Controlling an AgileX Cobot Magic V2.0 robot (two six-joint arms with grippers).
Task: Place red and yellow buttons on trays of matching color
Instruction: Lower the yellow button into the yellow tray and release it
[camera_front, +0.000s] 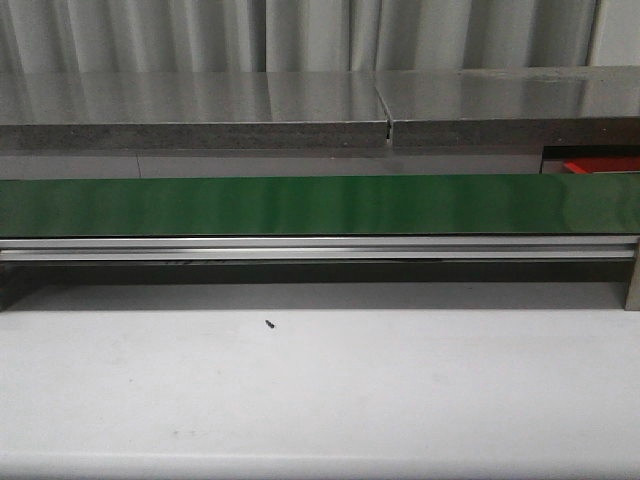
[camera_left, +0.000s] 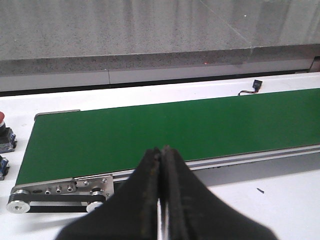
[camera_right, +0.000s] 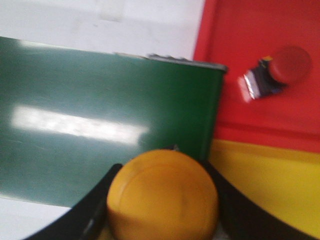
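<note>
Yellow domed plastic button (camera_right: 162, 197) sits pinched in the right gripper (camera_right: 162, 210) above the green conveyor belt (camera_right: 100, 120), near the yellow tray (camera_right: 270, 185). Likely light, rigid and smooth; gripping its sides suits. The left gripper (camera_left: 161, 200) is pressed together, empty.

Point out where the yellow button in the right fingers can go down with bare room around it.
The yellow tray shows only bare surface, bordered by the red tray and the green belt. The red tray already carries a red button. The yellow button sits between the right fingers.
</note>
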